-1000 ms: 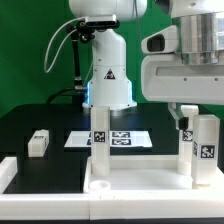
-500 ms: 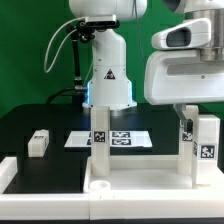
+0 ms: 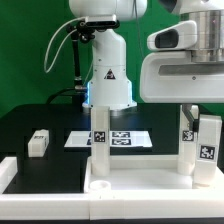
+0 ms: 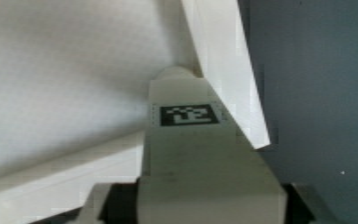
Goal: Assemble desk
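Observation:
The white desk tabletop [image 3: 130, 185] lies at the front with its rim up. One tagged leg [image 3: 100, 150] stands upright at its far left corner and another [image 3: 186, 150] near its far right corner. My gripper [image 3: 200, 115] comes down from above on the exterior view's right, shut on a third tagged leg [image 3: 208, 150] held upright just beside the right standing leg. In the wrist view this leg [image 4: 194, 150] fills the gap between the dark pads [image 4: 114, 205] of my gripper [image 4: 197, 205], above the tabletop [image 4: 69, 80] and its rim [image 4: 220, 60].
A fourth loose leg [image 3: 38, 143] lies on the black table at the exterior view's left. The marker board [image 3: 125, 138] lies behind the tabletop. The arm's white base [image 3: 108, 75] stands at the back. A white rail [image 3: 8, 172] edges the front left.
My hand with the held leg has turned a little in place. The leg stays upright by the tabletop's right corner. Nothing else has moved.

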### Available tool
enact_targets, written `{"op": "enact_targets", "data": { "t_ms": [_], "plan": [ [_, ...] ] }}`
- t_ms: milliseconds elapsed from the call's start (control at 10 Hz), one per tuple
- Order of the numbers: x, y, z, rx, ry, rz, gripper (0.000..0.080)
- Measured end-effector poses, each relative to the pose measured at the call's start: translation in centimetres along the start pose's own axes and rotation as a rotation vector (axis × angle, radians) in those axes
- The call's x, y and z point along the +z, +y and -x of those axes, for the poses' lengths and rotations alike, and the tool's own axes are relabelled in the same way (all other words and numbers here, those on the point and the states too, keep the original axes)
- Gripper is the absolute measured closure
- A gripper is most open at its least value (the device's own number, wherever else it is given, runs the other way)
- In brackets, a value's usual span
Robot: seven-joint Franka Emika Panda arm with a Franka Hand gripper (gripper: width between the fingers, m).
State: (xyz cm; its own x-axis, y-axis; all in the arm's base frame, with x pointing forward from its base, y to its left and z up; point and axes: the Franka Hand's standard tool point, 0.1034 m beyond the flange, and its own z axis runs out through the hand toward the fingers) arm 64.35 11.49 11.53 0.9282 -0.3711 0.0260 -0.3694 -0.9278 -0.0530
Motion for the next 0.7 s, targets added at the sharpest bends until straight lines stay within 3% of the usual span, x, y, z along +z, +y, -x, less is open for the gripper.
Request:
{"op": "enact_targets", "data": {
  "t_ms": [300,700],
  "plan": [
    [0.0,0.3,0.1,0.362,-0.012,0.007,0.0506],
    [0.1,1.3,-0.3,1.036,-0.069,-0.089,0.0508]
  ]
}}
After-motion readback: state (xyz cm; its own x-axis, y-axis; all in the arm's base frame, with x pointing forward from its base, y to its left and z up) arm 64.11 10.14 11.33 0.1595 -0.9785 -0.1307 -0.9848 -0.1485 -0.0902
